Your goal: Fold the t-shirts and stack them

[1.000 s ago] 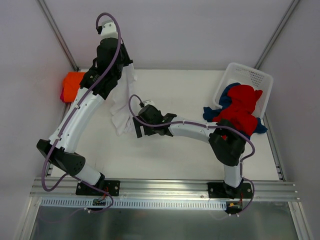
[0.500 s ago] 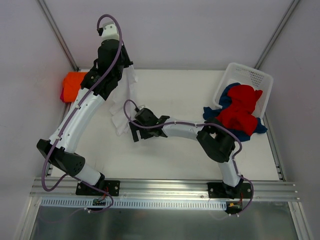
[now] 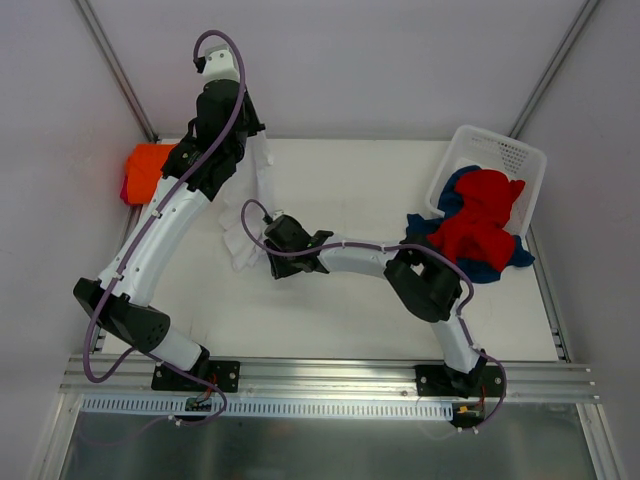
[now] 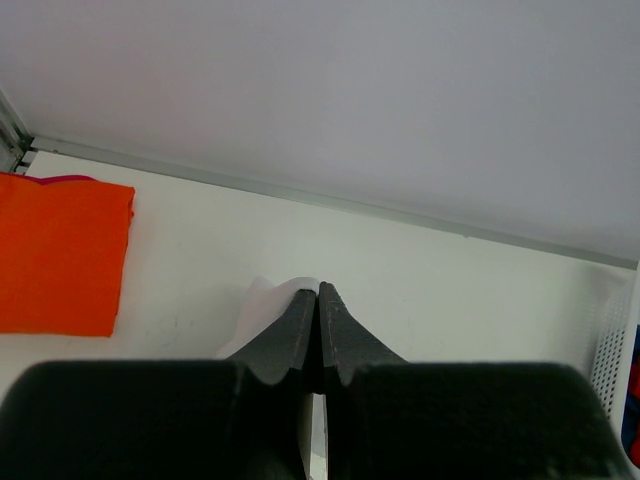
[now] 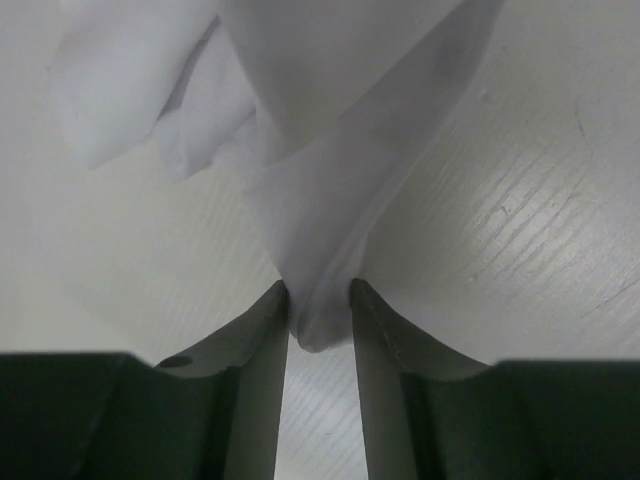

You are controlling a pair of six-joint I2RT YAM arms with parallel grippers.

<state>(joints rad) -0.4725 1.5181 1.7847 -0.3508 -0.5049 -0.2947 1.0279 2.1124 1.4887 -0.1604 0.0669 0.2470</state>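
Two arms work over one white table (image 3: 360, 180), each with one pincer.

The left pincer (image 4: 318, 295) is raised at the far side, its jaws pressed together with no gap. A corner of the one white t-shirt (image 3: 240, 235) shows just beside its fingertips, and from above the shirt hangs down from it, so it is holding the shirt's upper end.

The right pincer (image 5: 320, 300) is low, near the table, nearer the arm bases than the left pincer. Its jaws stand narrow, with a fold of the white t-shirt between them touching both fingers. It is closing on the shirt's lower end. Ahead of this pincer the rest of the shirt rises away in loose folds, with one bunched lump to its left.

To the left of the left pincer, well apart from it, one orange t-shirt (image 3: 150, 165) lies folded flat on the table. One strip of pink-red cloth (image 3: 126, 188) shows at its far edge.

Far to the right of both pincers stands one white perforated basket (image 3: 510, 155), tilted at the table's far right corner. One red t-shirt (image 3: 480, 215) spills out of it over the rim. Blue cloth (image 3: 422, 226) lies under and around the red one. Whether that is one blue shirt or more cannot be told.
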